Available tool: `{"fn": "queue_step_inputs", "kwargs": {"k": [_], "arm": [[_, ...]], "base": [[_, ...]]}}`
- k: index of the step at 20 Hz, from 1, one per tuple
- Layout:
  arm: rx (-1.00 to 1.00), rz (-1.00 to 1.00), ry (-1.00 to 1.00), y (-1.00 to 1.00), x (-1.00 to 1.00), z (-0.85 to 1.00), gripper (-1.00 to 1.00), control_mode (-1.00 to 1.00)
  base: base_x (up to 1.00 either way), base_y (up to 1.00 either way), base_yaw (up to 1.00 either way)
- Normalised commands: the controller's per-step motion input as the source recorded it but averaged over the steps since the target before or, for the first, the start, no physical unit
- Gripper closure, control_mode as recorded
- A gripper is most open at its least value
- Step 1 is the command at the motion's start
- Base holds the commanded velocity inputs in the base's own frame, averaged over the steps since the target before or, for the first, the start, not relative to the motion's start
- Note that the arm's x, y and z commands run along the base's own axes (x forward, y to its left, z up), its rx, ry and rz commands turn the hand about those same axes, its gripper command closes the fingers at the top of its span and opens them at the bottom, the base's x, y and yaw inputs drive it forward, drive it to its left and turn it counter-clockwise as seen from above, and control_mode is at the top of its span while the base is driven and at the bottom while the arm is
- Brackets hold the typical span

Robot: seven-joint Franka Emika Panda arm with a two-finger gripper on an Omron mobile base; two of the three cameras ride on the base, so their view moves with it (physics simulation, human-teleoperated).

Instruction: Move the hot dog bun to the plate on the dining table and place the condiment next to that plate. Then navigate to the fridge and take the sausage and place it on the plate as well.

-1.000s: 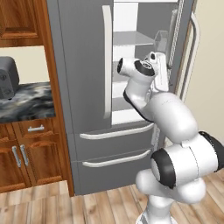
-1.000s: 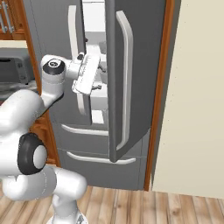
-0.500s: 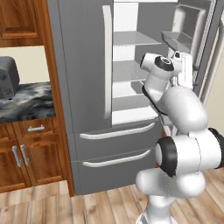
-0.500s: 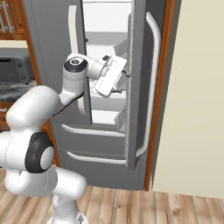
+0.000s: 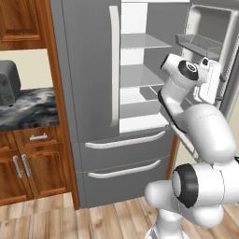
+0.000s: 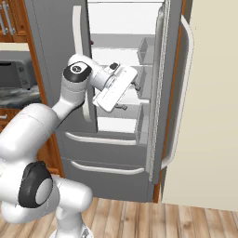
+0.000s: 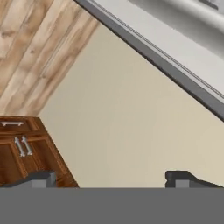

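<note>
Left base view: the fridge (image 5: 98, 93) stands with its right door swung wide, white shelves bare, the arm's hand beside the door bins.

Right base view: the gripper (image 6: 129, 96) reaches toward the door's inner bins; their contents are hidden.

Hand view: fingertips (image 7: 43, 179) spread wide, gripping nothing, over a beige wall and wooden cabinet (image 7: 26, 153).

Fridge (image 5: 88, 70) — matt grey steel, smooth white interior; wooden plank floor (image 5: 116, 219).
</note>
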Motion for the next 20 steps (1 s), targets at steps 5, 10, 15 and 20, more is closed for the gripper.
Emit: {"fn": "queue_step_inputs", "kwargs": {"k": [5, 10, 15, 20], "arm": [[0.34, 0.17, -0.08, 0.96, -0.96, -0.02, -1.0, -1.0], [0.48, 0.27, -0.2, 1.0, -0.24, -0.06, -1.0, -1.0], [0.56, 0.22, -0.33, 1.0, 0.17, 0.0, -1.0, -1.0], [0.58, 0.03, -0.37, 1.0, 0.7, 0.0, -1.0, -1.0]], "base": [[0.0, 0.0, 0.0], [0.0, 0.0, 0.0], [0.0, 0.0, 0.0], [0.0, 0.0, 0.0]]}}
